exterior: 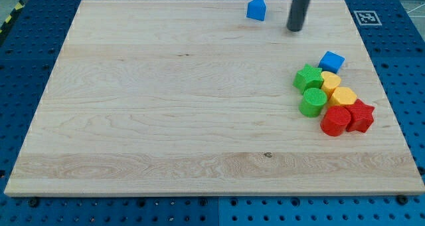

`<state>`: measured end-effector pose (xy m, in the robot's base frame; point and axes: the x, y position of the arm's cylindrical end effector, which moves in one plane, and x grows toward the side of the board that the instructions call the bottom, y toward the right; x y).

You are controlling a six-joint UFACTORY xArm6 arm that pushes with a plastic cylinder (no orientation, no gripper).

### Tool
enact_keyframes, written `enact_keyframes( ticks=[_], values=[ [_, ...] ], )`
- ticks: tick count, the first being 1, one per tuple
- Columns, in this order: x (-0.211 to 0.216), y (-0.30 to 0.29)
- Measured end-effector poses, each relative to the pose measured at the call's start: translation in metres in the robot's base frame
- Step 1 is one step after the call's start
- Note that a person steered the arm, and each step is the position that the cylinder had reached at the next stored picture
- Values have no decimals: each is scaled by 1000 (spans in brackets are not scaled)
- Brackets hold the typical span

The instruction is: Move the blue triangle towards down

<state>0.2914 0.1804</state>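
Your rig has no gripper, only my tip [294,29], resting just right of the blue triangle [256,9]. The triangle looks light, rigid and slippery; push from its top edge.

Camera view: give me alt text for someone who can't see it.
My tip sits near the view's top, just right of the blue triangle block and not touching it, on a pale wooden board. At the view's right a blue cube, green star, green cylinder, two yellow blocks, red cylinder and red star cluster.
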Motion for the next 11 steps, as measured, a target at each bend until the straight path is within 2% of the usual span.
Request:
enact_keyframes(
  ticks=[1, 4, 5, 6, 7, 9, 11],
  values=[
    [9, -3],
    [6, -152],
    [-31, -162],
    [-99, -125],
    [-96, -123],
    [-60, -51],
    [-12, 64]
  ],
)
